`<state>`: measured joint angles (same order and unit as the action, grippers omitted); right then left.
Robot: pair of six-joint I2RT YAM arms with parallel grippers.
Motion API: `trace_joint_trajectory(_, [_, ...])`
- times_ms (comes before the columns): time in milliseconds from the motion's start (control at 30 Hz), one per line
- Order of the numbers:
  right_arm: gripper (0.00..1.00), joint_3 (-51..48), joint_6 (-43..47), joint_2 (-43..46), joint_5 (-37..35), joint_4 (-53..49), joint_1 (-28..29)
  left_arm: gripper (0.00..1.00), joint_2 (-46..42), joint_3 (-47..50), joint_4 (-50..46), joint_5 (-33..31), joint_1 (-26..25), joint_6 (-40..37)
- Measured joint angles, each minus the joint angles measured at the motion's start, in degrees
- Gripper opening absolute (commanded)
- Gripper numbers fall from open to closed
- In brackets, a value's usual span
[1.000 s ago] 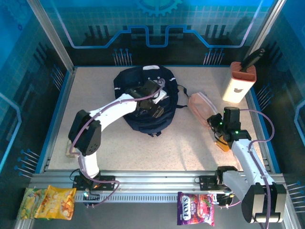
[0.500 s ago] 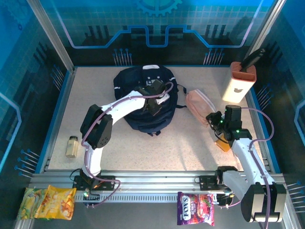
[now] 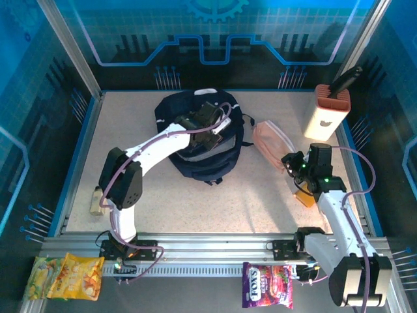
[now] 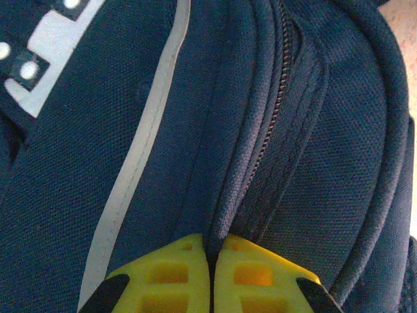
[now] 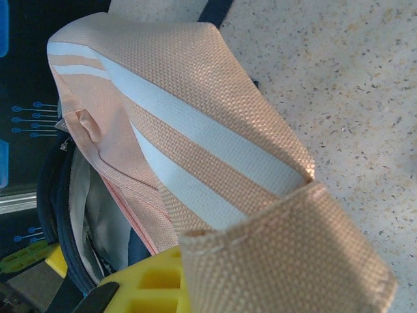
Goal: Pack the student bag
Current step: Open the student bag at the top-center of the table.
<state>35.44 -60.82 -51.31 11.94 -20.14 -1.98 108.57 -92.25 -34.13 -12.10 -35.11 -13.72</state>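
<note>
The student bag [image 3: 171,111], dark navy with a thin white stripe, lies at the back middle of the table. My left gripper [image 3: 210,132] is over its middle. In the left wrist view the yellow jaws [image 4: 210,242] are shut on a ridge of the bag's fabric [image 4: 326,130] beside a zipper. A peach pouch [image 3: 270,142] with white stripes lies right of the bag. My right gripper [image 3: 290,163] is shut on its near end. In the right wrist view the pouch [image 5: 195,130] hides one finger, and one yellow finger [image 5: 150,280] shows below it.
A white and peach holder [image 3: 326,114] with a black item in it stands at the back right. A small bottle [image 3: 98,201] lies near the left edge, partly behind the left arm. An orange object [image 3: 305,197] sits by the right arm. Snack packets [image 3: 65,277] [image 3: 267,285] lie beyond the front rail.
The left gripper's jaws have closed on the bag's fabric, and the left arm's elbow swung out. The right arm and pouch have hardly moved.
</note>
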Motion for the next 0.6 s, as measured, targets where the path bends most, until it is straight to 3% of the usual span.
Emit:
trace_joint_trajectory(233, [0.11, 1.64, 1.62, 1.68, 3.23, -1.22, 0.96, 0.0, -6.1, 5.18, 8.96, -2.47, 0.35, 5.29])
trace_joint_trajectory(433, [0.13, 3.45, 1.18, -1.6, 2.45, -1.84, 11.39, 0.0, -7.76, 5.49, 14.03, -1.81, 0.44, 8.22])
trace_joint_trajectory(600, [0.13, 6.84, -1.2, -9.22, -0.22, -0.92, 18.69, 0.0, -7.76, 4.76, 14.27, -0.44, 0.11, 9.33])
